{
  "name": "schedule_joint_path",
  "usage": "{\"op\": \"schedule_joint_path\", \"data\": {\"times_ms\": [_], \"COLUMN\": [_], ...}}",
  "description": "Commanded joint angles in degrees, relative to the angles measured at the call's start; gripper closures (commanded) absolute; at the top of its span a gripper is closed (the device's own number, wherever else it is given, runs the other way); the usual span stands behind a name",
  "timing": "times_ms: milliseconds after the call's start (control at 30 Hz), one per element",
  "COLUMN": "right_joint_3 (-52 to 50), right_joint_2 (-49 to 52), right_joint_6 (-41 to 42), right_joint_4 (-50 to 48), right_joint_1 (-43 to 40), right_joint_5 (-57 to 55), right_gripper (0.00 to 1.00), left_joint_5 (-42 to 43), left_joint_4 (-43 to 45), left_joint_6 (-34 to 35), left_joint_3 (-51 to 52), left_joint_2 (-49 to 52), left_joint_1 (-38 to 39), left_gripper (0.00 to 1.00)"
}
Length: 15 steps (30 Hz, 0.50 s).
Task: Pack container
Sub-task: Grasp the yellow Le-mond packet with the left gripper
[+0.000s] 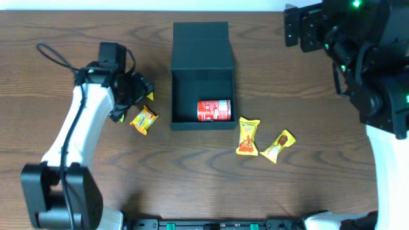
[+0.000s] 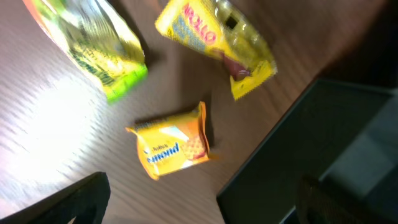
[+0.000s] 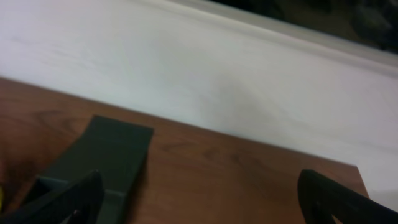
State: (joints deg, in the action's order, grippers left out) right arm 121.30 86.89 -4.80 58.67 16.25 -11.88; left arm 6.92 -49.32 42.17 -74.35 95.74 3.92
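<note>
left gripper [image 1: 132, 97]: fingers apart, near left packets [image 2: 174, 142] | container [image 1: 186, 96]: on table [image 1: 204, 179], lid open, 3 o'clock of left gripper | red can [image 1: 213, 110]: inside, 5 o'clock corner | right packets [image 1: 248, 135]: 4 o'clock of container | right gripper [image 3: 199, 186]: fingers apart

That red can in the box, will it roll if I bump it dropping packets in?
Likely, yes: the can lies on its side, so a bump could roll it toward the hinge side of the box. It looks rigid, so packets shouldn't dent it. The box walls should keep it inside.
</note>
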Motion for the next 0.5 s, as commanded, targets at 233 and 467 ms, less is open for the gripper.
{"op": "schedule_joint_path", "data": {"times_ms": [233, 467], "right_joint_3": [0.0, 0.0], "right_joint_2": [0.5, 0.6], "right_joint_6": [1.1, 1.1], "right_joint_4": [1.4, 1.4], "right_joint_1": [-6.5, -8.9], "right_joint_5": [0.3, 0.4], "right_gripper": [0.01, 0.01], "left_joint_5": [4.8, 3.1], "left_joint_4": [-1.4, 0.2], "left_joint_6": [12.8, 13.1], "left_joint_3": [-1.0, -1.0], "left_joint_2": [12.1, 14.5], "left_joint_1": [-0.5, -0.5], "left_gripper": [0.04, 0.04]}}
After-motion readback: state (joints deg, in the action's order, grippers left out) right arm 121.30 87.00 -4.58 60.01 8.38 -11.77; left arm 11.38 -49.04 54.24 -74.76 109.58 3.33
